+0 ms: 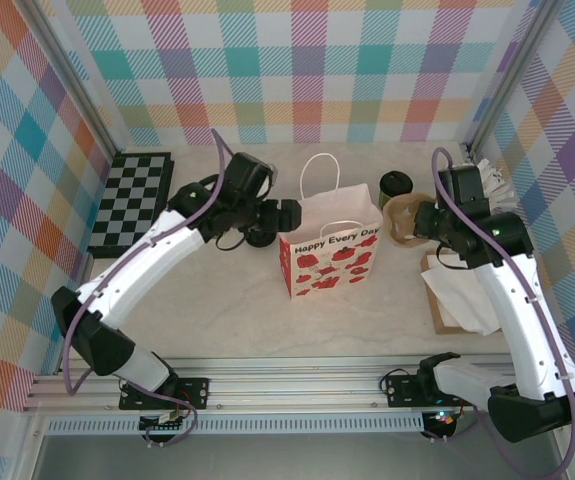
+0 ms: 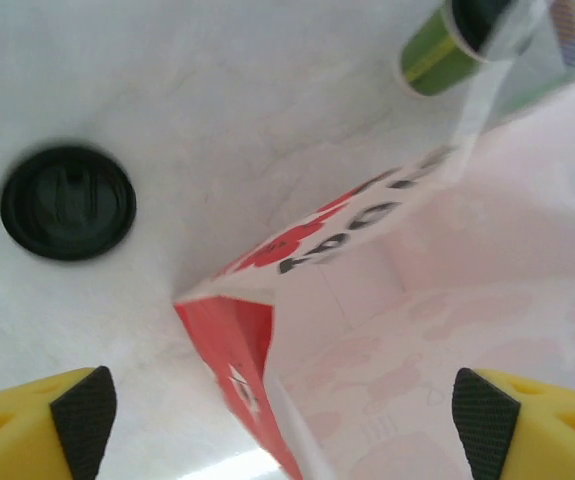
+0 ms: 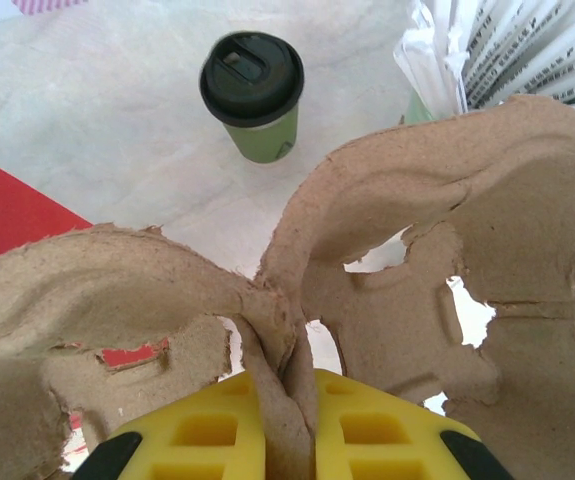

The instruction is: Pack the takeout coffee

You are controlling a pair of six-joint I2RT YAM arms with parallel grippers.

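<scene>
The takeout coffee [image 1: 395, 185], a small cup with a green band and black lid, stands upright behind the bag's right corner; it also appears in the right wrist view [image 3: 254, 95] and the left wrist view [image 2: 445, 45]. The white paper bag [image 1: 332, 250] with red printed shapes stands open mid-table. My left gripper [image 1: 282, 215] is open at the bag's upper left edge, its fingers [image 2: 82, 415] spread wide either side of the bag's corner [image 2: 242, 330]. My right gripper [image 1: 429, 222] is shut on the centre ridge of a brown pulp cup carrier [image 3: 417, 230], held just right of the bag.
A loose black lid [image 1: 260, 238] lies on the table left of the bag, beneath my left wrist. A checkerboard mat [image 1: 132, 200] lies far left. A cup of white sticks [image 3: 497, 50] stands at the back right. White napkins on a brown tray [image 1: 457, 295] lie right.
</scene>
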